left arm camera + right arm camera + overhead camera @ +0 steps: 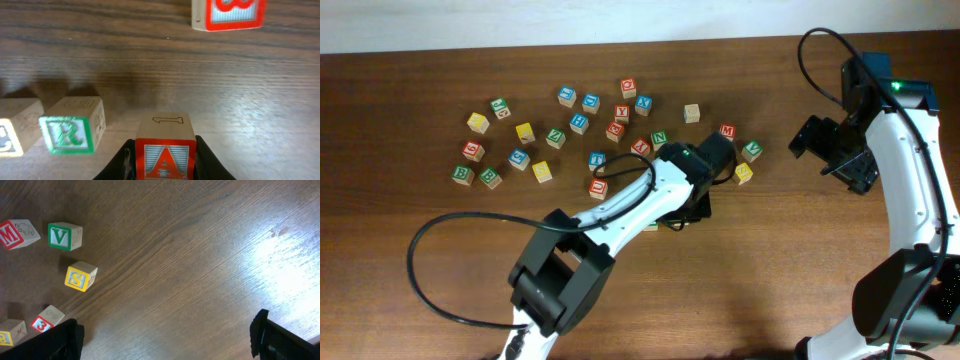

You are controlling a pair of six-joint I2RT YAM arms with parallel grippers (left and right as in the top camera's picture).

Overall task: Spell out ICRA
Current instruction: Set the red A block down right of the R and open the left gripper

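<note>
Surface: dark brown wood-grain table, with a bright glare patch in the right wrist view.
Left claw: left gripper was clamped on the A cube, one black finger pressing each side face.
A cube: red letter in a red frame, facing the wrist camera upright; whether its base touched the wood could not be told.
R cube: green letter, resting on the table to the left of the A cube, with a gap between them.
C cube: yellow letter, cut off by the left edge of the view, just beside the R cube on its far side.
I cube: could not be made out; the left arm hid that part of the row from overhead.
Right claw: right gripper stood wide open and held nothing, over bare wood at the right side of the table.
Near the right claw: red M cube, green V cube, yellow S cube, red 3 cube.
Loose cubes: scattered across the left and middle of the far half of the table, some close to the row.
</note>
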